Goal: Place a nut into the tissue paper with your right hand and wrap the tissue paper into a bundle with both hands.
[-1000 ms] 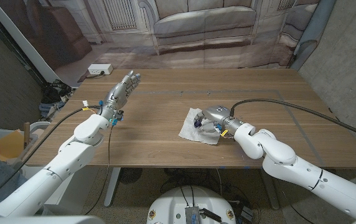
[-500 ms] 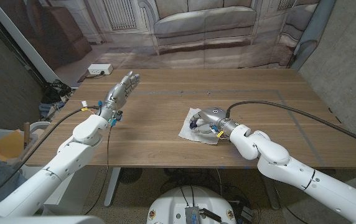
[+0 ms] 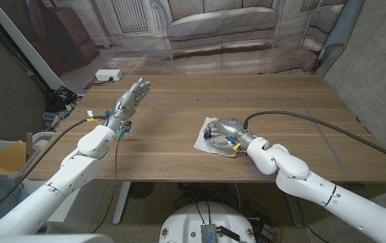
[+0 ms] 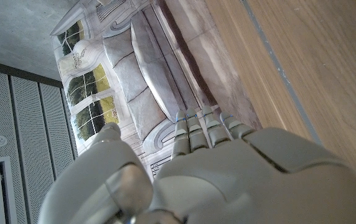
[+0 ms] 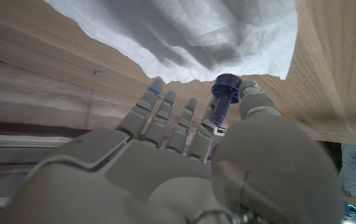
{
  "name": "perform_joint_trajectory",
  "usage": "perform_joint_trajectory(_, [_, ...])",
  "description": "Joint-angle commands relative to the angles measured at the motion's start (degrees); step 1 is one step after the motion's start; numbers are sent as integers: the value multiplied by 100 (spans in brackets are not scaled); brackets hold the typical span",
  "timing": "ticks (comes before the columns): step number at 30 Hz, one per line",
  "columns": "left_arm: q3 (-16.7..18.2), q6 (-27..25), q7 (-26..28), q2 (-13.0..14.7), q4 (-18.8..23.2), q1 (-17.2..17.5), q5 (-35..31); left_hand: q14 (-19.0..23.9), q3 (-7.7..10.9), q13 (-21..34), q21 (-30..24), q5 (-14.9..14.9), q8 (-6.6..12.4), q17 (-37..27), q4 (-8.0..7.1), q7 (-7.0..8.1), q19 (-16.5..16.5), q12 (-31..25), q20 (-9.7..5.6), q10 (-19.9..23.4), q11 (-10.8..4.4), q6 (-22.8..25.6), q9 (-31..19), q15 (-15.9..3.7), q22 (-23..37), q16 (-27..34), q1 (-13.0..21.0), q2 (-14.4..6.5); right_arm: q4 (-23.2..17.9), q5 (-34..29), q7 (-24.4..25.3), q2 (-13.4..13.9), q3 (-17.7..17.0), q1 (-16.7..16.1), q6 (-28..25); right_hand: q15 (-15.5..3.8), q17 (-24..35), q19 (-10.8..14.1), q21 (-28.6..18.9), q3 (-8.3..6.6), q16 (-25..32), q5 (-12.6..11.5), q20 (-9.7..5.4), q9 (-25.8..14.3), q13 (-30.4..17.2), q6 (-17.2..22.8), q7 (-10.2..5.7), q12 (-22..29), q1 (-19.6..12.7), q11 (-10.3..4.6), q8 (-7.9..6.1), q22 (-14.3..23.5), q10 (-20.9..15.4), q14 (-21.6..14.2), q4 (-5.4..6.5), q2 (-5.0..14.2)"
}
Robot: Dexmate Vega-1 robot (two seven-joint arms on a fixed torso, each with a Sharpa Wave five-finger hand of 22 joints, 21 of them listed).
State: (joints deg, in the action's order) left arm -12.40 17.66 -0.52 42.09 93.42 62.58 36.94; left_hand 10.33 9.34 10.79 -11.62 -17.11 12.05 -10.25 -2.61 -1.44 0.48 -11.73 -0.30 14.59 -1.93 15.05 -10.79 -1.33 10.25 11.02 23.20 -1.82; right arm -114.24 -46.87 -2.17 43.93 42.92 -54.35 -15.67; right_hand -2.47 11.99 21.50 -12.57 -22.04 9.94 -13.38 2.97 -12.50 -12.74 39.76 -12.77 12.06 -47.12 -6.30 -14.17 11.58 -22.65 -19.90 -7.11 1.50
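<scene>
Blue nut (image 5: 226,87) (one), one tissue paper (image 3: 214,143).

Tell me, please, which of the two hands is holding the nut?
The right hand, over the tissue, pinches the blue nut between thumb and a finger. The left hand is raised, fingers straight, holding nothing.

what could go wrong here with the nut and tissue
The right robot hand pinches the purple nut over the tissue paper, so a release now would drop it onto the tissue. Its fingers sit on the crumpled sheet and may drag it when pulling away. The left robot hand is raised far off, so nothing steadies the paper.
</scene>
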Motion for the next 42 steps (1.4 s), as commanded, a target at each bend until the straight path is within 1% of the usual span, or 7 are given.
perform_joint_trajectory(1, [-8, -9, -41, 0, -57, -52, 6, 7, -40, 33, 11, 26, -26, -28, 2, 10, -20, 5, 2, 40, 13, 30, -21, 26, 26, -6, 26, 11, 34, 128, 227, -30, -23, -141, -197, -186, 10, -114, 38, 44, -6, -47, 33, -18, 1, -84, 6, -36, -6, 41, 57, 18, 140, 174, -7, -70])
perform_joint_trajectory(7, [-36, -5, -88, -16, -117, -122, 5, 3, -44, 33, 8, 30, -24, -28, 4, 10, -17, 7, 3, 36, 32, 37, -21, 28, 26, -7, 29, 8, 20, 210, 231, -11, -14, -171, -270, -125, 6, -254, 74, 113, 18, -60, 61, -18, 11, -245, 15, -44, 78, 77, 133, 17, 280, 320, 7, -150])
perform_joint_trajectory(14, [-44, -10, -110, -18, -145, -150, 19, 4, -47, 33, 7, 33, -24, -28, 5, 8, -19, 6, 4, 41, 42, 42, -21, 30, 26, -6, 33, 6, 25, 269, 243, 1, 8, -186, -350, -5, 5, -527, 143, 204, 23, -83, 127, -26, 20, -353, 19, -54, 222, 143, 179, 15, 455, 526, 46, -240])
perform_joint_trajectory(18, [-45, -5, -110, -21, -154, -147, 23, 1, -50, 33, 6, 36, -26, -28, 6, 9, -18, 8, 3, 37, 29, 39, -21, 28, 26, -8, 35, 4, 11, 297, 245, 20, 16, -202, -402, 33, 5, -578, 145, 225, 20, -97, 160, -28, 23, -382, 19, -57, 263, 183, 190, 15, 516, 601, 59, -257])
perform_joint_trajectory(35, [-54, -14, -141, 0, -151, -141, 35, 3, -61, 33, 8, 46, -30, -28, 7, 19, -33, 9, 21, 36, 7, 35, -21, 27, 27, -6, 38, -3, -116, 330, 347, 105, 12, -284, -554, 41, 5, -656, 146, 251, 57, -118, 220, -33, 28, -348, 20, -11, 325, 176, 175, 13, 477, 605, 80, -267])
perform_joint_trajectory(38, [-49, 3, -126, -1, -146, -140, 18, 3, -63, 33, 9, 48, -27, -28, 7, 20, -38, 10, 25, 34, 20, 43, -21, 22, 27, -6, 39, -5, -171, 319, 410, 113, -7, -313, -576, 31, 4, -689, 139, 264, 79, -133, 246, -23, 32, -458, 25, 37, 355, 127, 225, 12, 395, 594, 87, -275])
perform_joint_trajectory(42, [-30, 18, -62, 24, -114, -112, -43, 0, -64, 33, 9, 51, -30, -28, 10, 28, -41, 4, 30, 49, -17, 38, -21, 25, 27, -7, 46, -9, -273, 276, 450, 132, -24, -347, -614, 13, 3, -713, 135, 269, 100, -143, 269, -17, 35, -539, 26, 70, 374, 111, 257, 10, 333, 561, 92, -274])
